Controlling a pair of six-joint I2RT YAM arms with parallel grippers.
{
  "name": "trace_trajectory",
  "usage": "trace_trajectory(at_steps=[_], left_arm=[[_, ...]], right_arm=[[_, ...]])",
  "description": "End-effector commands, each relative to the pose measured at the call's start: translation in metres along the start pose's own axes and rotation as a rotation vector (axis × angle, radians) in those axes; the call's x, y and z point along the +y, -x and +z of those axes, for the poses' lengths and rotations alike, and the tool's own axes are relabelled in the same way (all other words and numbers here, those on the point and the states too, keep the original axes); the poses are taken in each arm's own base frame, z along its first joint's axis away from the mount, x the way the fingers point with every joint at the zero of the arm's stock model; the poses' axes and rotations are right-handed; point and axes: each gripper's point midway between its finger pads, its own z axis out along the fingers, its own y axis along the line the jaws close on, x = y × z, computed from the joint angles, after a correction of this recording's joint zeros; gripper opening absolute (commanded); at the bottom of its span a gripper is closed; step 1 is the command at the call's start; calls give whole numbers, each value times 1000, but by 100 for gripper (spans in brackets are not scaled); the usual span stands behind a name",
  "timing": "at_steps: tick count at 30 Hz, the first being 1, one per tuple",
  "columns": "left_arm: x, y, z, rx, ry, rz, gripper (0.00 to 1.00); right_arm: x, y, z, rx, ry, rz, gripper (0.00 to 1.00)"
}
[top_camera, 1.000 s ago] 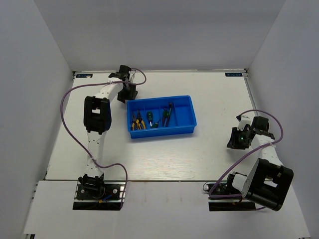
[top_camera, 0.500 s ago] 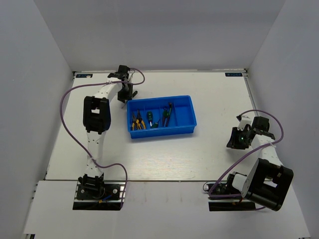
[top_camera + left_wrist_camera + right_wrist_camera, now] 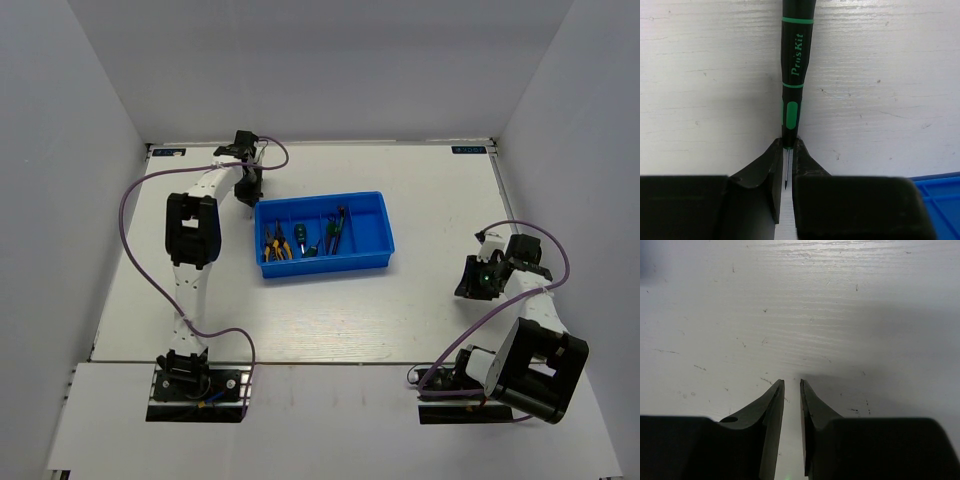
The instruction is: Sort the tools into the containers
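- The left hand [image 3: 787,146] is pinched narrow on a slim black driver with green rings and "Pro'sKit" lettering [image 3: 793,75]. Its 2 fingers [image 3: 761,168] clamp the end of the handle where the thin metal tip comes out, and that tip shows in the slit between them.
- The driver's handle runs straight out from the fingertips over the white, scratched tabletop [image 3: 700,75]. I cannot tell whether it rests on the surface or is held just off it.
- From above, this hand [image 3: 247,192] sits toward the far edge of the tabletop, left of centre. It is just beside the far left corner of a rectangular bright blue plastic tray [image 3: 330,265].
- The tray lies near the middle of the tabletop and is split into 4 side-by-side compartments.
- Yellow-and-black-handled pliers [image 3: 275,248] lie in the compartment at the tray's left end. A green-handled stubby screwdriver [image 3: 299,238] lies in the next one.
- Dark slender tools [image 3: 340,226] lie further right in the tray, too small to identify.
- The right hand [image 3: 792,383] is narrow, with only a thin slit between its fingertips. It holds nothing, and bare tabletop lies below it.
- From above, the right hand [image 3: 472,282] is near the right edge of the tabletop, well apart from the tray.
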Motion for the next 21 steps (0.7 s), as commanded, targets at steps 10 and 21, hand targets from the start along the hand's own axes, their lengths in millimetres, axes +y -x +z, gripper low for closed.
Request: trace_trajectory(at_steps=[10, 21], left_arm=[[2, 44, -55, -159, 16, -29, 0], [17, 83, -128, -353, 88, -83, 0]], right_arm=[[15, 10, -12, -47, 74, -56, 64], [29, 15, -18, -82, 139, -99, 58]])
